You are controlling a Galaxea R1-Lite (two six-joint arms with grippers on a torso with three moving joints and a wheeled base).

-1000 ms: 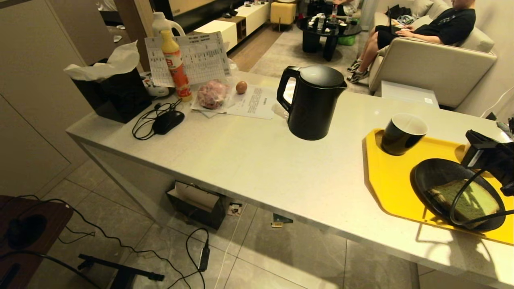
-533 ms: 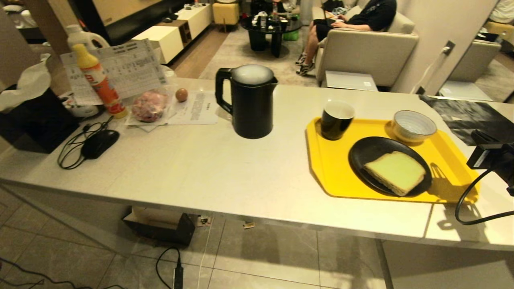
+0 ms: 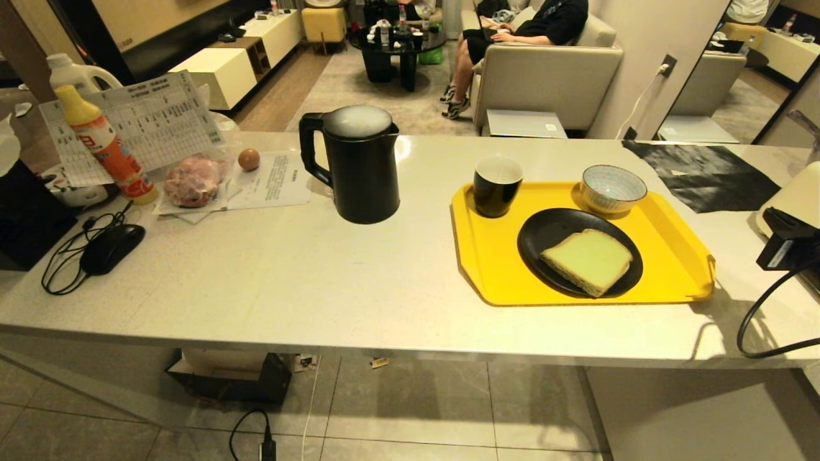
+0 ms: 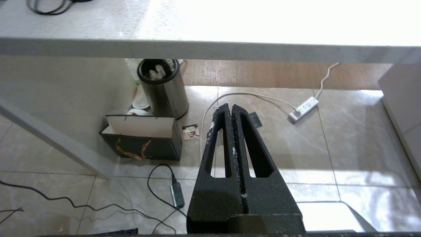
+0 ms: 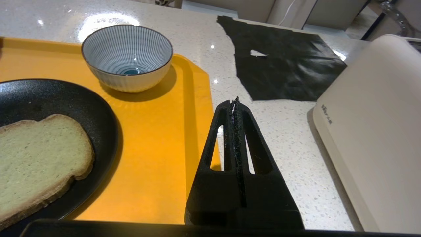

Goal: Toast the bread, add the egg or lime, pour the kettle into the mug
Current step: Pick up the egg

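**A:** What's on the desk (image 3: 333, 282)?

**B:** A yellow tray (image 3: 493, 269) holds a black plate (image 3: 544, 230) with the bread (image 3: 588, 261), pale green, lying flat. The mug (image 3: 496, 186) stands at the tray's far left corner, a striped bowl (image 3: 614, 189) at the far right. The kettle (image 3: 359, 165) stands left of the tray; the egg (image 3: 248, 159) sits on papers beyond it.

**A:** And the arms?

**B:** The right gripper (image 5: 235, 107) hovers between the tray and a cream toaster (image 5: 375, 125), jaws pressed together, empty. The left gripper (image 4: 229, 110) hangs out past the near desk edge, jaws together too.

**A:** What could go wrong?

**B:** I reckon jaws pressed together would only shove the flat slice across the plate. A sideways swing might clip the bowl or toaster.
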